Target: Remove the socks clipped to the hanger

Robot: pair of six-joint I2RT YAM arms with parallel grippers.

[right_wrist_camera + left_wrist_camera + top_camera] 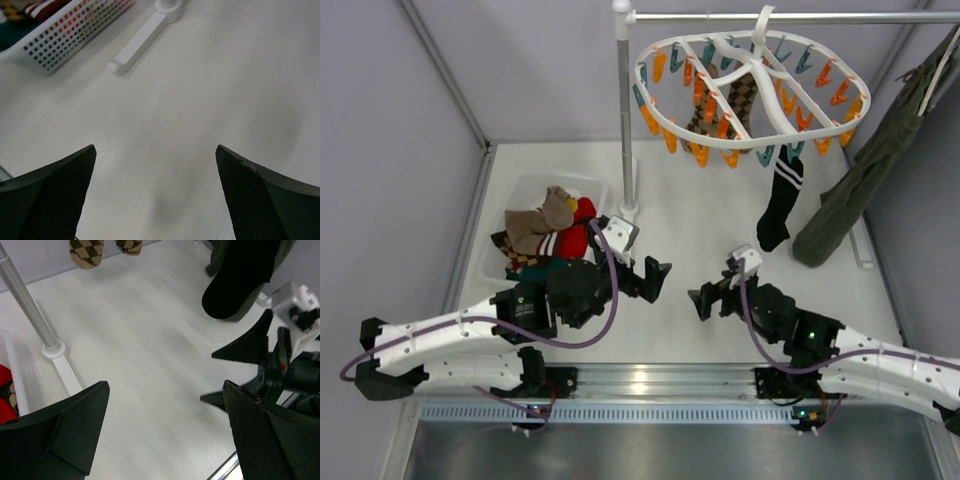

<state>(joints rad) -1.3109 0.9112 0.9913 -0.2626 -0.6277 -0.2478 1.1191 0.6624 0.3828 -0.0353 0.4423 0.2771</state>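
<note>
Our left gripper (658, 280) and right gripper (703, 300) hang spread and empty. We judge ourselves between socks, and next we reach up and to the right for the dark sock below the hanger (642, 72).

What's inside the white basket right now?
A pile of socks: tan on top, red and argyle beside. The left arm covers the basket's near end; lower layers are hidden.

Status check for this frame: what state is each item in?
Left hand: open, empty.
Right hand: open, empty.
Hanger: hooked on the rail.
Argyle socks: clipped to hanger.
Dark sock: clipped, dangling below the hanger.
Basket: holding loose socks.
</note>
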